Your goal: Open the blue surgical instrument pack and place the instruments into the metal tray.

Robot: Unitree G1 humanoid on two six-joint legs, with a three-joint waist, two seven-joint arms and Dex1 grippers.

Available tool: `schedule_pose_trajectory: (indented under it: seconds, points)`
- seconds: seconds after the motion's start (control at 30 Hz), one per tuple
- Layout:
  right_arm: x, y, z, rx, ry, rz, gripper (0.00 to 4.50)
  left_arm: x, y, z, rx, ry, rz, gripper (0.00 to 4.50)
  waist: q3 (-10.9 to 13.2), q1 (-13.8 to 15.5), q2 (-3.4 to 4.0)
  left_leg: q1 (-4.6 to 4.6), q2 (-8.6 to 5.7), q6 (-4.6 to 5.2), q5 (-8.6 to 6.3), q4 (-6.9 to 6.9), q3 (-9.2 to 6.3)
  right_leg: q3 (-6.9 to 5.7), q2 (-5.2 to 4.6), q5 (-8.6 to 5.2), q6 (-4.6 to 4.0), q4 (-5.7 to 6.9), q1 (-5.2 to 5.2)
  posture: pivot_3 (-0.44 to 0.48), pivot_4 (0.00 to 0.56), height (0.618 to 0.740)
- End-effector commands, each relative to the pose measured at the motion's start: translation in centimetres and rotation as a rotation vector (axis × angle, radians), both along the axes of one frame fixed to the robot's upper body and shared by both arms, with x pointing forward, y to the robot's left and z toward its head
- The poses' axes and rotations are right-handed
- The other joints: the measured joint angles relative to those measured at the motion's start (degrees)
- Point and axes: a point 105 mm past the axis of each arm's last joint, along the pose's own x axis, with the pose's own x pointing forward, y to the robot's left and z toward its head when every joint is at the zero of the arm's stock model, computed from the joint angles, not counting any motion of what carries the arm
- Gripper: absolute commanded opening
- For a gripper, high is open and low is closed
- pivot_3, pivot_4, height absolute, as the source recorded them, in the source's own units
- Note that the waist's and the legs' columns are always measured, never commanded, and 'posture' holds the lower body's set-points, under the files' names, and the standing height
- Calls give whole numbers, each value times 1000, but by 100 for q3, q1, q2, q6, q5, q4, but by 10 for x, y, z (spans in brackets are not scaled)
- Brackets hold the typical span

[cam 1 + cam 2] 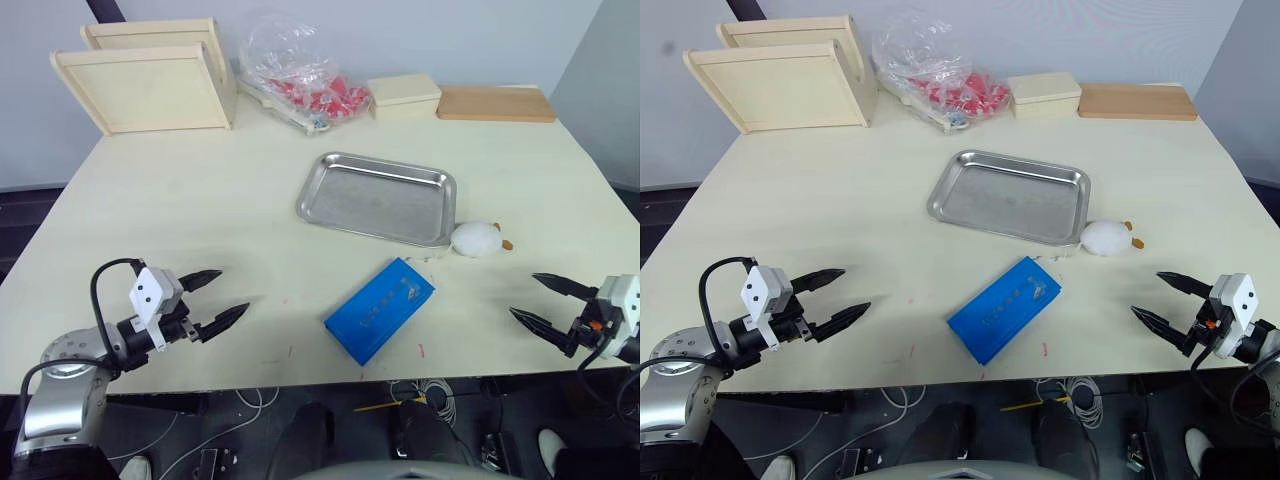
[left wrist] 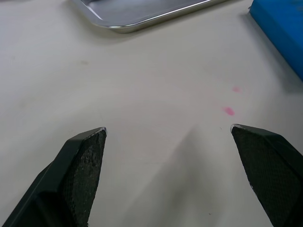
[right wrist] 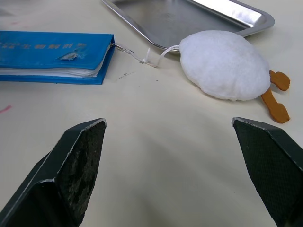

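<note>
Both jaws wide, holding nothing; closed blue pack [image 1: 380, 309] near empty metal tray [image 1: 378, 197]; right wrist view shows pack's zipper cord

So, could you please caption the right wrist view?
Open right gripper facing closed blue surgical instrument pack, white plush charm and metal tray.

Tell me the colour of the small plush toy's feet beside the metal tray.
Orange feet, clearest in the right wrist view.
</note>
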Motion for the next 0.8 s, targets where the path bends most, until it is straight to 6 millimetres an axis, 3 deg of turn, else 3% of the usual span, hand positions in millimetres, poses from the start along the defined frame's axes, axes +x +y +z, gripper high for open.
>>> schedule_pose_trajectory:
  seconds: [0.03,0.4,0.63,0.73,0.8]
  points:
    - [1,-2,7,-5,-25,-7,4476,1,6,8,6,-29,16,4500,0,0,0,0,0,0,0,0,0,0,0,1,2,0,0,0,150,740]
    - [5,10,10,-29,5,33,4476,-8,3,3,-31,4,5,4500,0,-2,0,0,1,0,0,0,0,1,-1,1,2,0,0,0,150,740]
    - [13,26,12,-45,26,53,4476,-19,-21,0,-71,82,-21,4500,0,-2,0,0,1,0,0,1,-1,1,-2,0,-1,1,0,0,150,740]
    - [18,37,12,-57,43,69,3719,-25,-31,-2,-79,105,-53,3714,-1,-4,0,1,2,0,0,2,-1,1,-1,-2,-2,2,0,0,150,740]
    - [21,42,8,-85,77,74,2652,-30,-40,-3,-96,135,-89,2676,-1,-6,0,1,2,0,0,2,-1,1,0,-3,-4,3,0,0,150,740]
